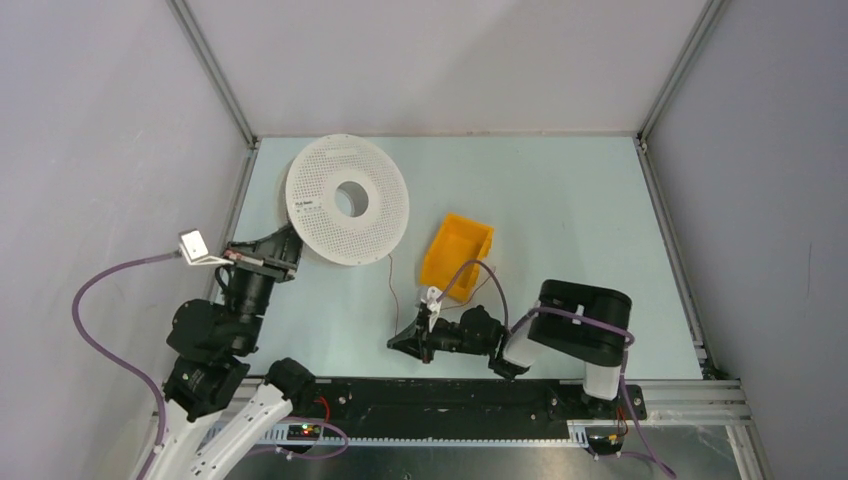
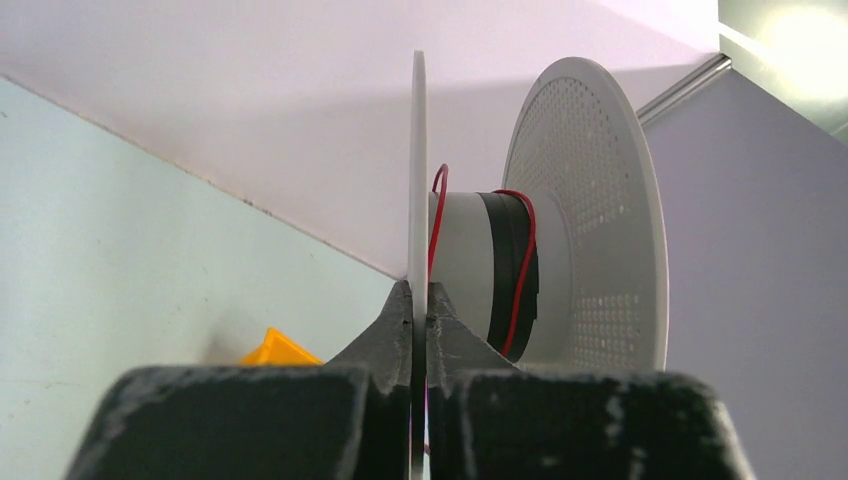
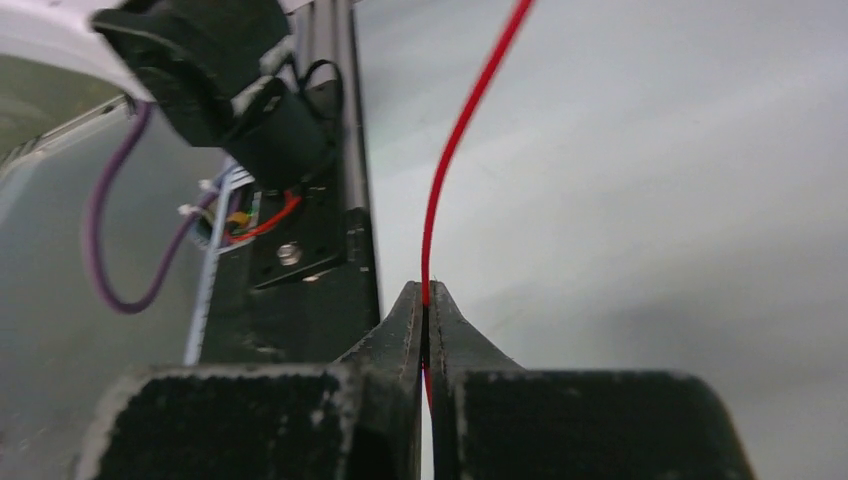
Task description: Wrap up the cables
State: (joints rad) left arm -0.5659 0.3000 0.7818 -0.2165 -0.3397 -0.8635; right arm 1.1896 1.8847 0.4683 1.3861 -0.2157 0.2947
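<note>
Top external view: the white perforated spool is pinched at its near-left rim by the left gripper. In the left wrist view, that gripper's fingers are closed tight on the thin edge of the nearer flange. The cable, a hair-thin red wire, leaves the spool's near edge and runs towards the right gripper, which sits well apart from the spool on its near-right side. The right wrist view shows those fingers shut on the wire, which rises from between the tips. A single strand already lies on the spool's hub, over a dark band. A yellow bin sits to the right of the spool, just beside the wire's path.

Several things could go wrong from here. The wire is so fine that a pull could slide it out of the right fingers. Too much tension could also tip or twist the spool out of its edge-only hold. If the wire goes slack, it may ride over the flange rim rather than drop onto the hub. It could also catch on the bin's corner.

A small patch of dark print sits on the spool's face, left of its centre hole. Its larger line reads "PLA Basic", and no other writing is legible.
</note>
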